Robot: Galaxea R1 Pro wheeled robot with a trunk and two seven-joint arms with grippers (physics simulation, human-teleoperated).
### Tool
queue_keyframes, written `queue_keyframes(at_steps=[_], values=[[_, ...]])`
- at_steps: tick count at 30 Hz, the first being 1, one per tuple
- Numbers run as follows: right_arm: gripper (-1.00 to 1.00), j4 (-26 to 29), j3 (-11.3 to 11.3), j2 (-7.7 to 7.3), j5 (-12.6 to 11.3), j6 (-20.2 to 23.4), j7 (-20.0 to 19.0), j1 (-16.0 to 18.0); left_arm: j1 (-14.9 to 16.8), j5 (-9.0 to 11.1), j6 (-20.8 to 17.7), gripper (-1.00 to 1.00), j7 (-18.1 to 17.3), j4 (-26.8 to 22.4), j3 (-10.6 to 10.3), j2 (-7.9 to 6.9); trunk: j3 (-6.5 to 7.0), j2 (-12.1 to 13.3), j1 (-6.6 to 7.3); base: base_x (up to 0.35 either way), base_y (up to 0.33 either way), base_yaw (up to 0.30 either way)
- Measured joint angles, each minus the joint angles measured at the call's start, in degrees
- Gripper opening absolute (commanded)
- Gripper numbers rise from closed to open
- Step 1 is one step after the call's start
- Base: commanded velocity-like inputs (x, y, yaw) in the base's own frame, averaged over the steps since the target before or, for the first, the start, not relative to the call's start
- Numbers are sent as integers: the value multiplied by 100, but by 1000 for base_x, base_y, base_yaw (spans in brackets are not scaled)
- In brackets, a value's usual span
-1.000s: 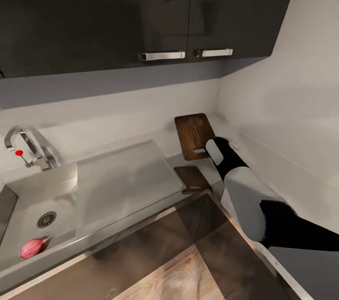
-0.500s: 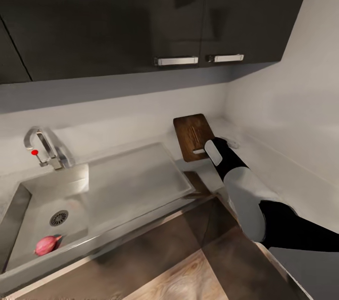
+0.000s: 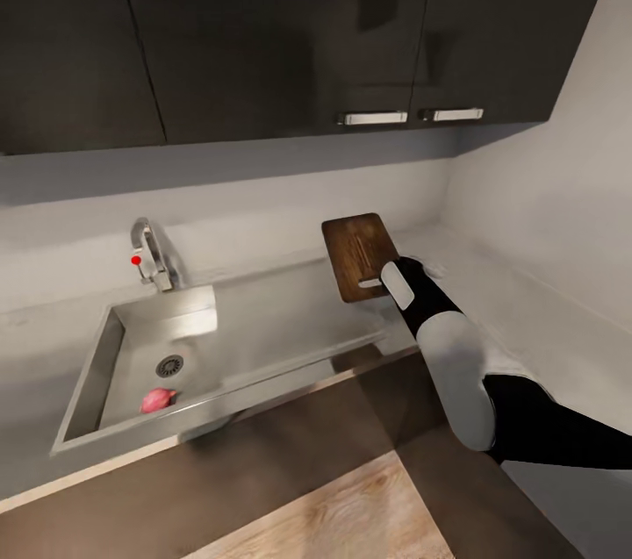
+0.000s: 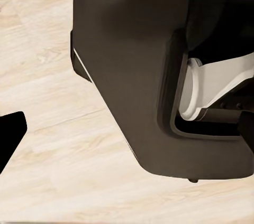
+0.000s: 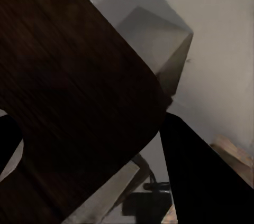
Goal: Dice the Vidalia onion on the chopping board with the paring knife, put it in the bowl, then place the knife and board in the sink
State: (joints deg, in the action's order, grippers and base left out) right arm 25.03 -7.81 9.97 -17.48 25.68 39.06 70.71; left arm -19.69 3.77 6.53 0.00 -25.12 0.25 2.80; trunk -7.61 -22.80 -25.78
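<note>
My right gripper (image 3: 376, 282) is shut on the short near edge of the dark brown chopping board (image 3: 355, 250), held tilted in the air above the right end of the steel drainer. In the right wrist view the chopping board (image 5: 79, 92) spans the frame between my dark fingers (image 5: 206, 176). A whole pink-red Vidalia onion (image 3: 156, 400) lies in the sink (image 3: 112, 340) near the round drain. The grey countertop (image 3: 535, 322) runs to the right. My left gripper (image 4: 129, 134) hangs open over the wooden floor. The paring knife and bowl are out of view.
An angular chrome tap (image 3: 151, 254) with a red-tipped lever stands behind the basin. Dark wall cabinets (image 3: 290, 24) hang overhead, and a white wall closes the corner at the right. The robot's dark base (image 4: 137, 76) stands on the pale wooden floor (image 4: 53, 171).
The camera has swung left, so the sink, tap and onion sit further toward the middle of the picture. The board stays held in my right gripper, now over the drainer's end.
</note>
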Motion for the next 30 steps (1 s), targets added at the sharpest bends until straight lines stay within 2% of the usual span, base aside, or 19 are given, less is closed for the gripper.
queue_keyframes(at_steps=[14,21,23,26,30], values=[[-100,-123,-8,0,2,3,-2,-10,1,-1,0,100,0,-1,0,0,121,1,0,-323,95,167],[-100,-325,-10,0,8,15,-4,-11,1,0,0,100,0,-2,8,-16,150,2,2,-237,124,44],[-100,-491,-6,-1,157,6,-10,-11,2,3,-5,100,0,3,8,-22,150,4,2,-123,101,2],[-100,-613,-2,0,558,0,-131,-9,2,5,-4,100,0,2,14,-33,151,1,3,-100,94,0],[-100,-633,3,0,680,4,-264,-9,2,5,-3,100,0,-1,16,-35,151,1,4,-31,115,0]])
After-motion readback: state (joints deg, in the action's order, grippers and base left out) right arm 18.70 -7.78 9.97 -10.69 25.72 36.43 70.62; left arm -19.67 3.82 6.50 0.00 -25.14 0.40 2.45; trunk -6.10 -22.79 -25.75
